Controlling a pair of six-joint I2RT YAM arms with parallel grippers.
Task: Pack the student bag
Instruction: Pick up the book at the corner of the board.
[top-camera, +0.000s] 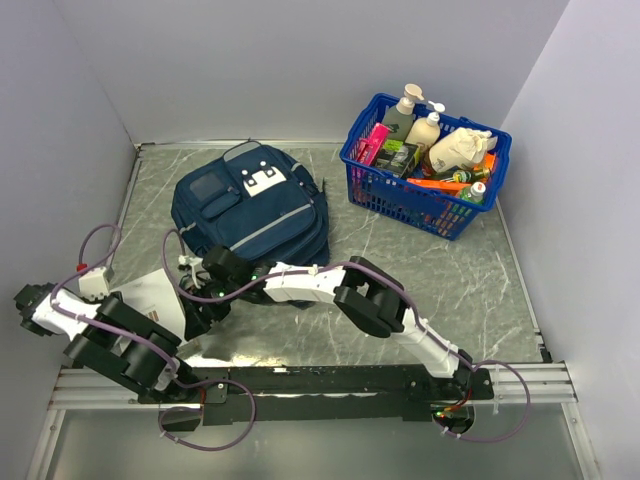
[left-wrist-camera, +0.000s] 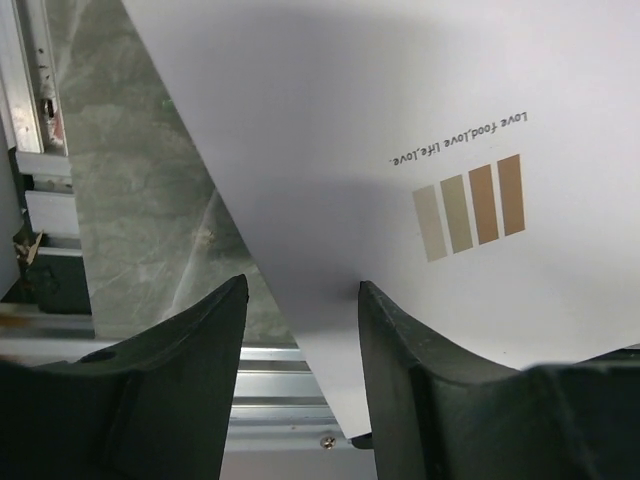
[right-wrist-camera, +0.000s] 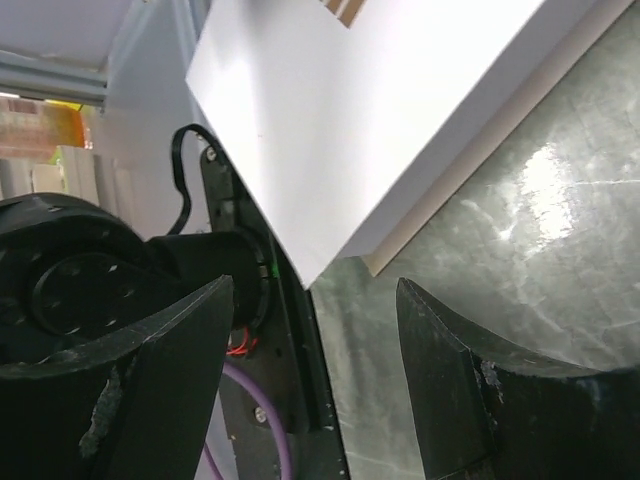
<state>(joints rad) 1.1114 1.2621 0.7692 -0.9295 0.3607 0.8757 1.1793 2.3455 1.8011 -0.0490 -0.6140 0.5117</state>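
The student bag (top-camera: 250, 205), a navy backpack with grey trim, lies flat on the marbled green surface (top-camera: 400, 290) toward the back left, front pockets facing up and the small white patch (top-camera: 262, 180) near its top. Off to its right, well apart, a blue plastic basket (top-camera: 400, 200) sits in the far corner, crammed with goods: two pump bottles (top-camera: 420, 118), a white pouch (top-camera: 458, 150), a pink box (top-camera: 372, 145) and smaller things I can't make out. In front of the bag, near the left edge, a white book (top-camera: 150, 295) lies on the surface, and both arms crowd around it. The right arm stretches across from its base at the lower right, its wrist ending just at the bag's near edge. From its wrist camera, the right gripper (right-wrist-camera: 315, 290) is spread wide, with a thick corner of the book just beyond the fingertips and untouched. The left gripper (left-wrist-camera: 302, 290) is also spread, one finger (left-wrist-camera: 180, 380) over bare surface, the other (left-wrist-camera: 430, 390) over the book's cover, whose edge runs down between them. The cover carries four brown-toned bars (left-wrist-camera: 470, 205) and a line of small print reading "Love food, love life, love".
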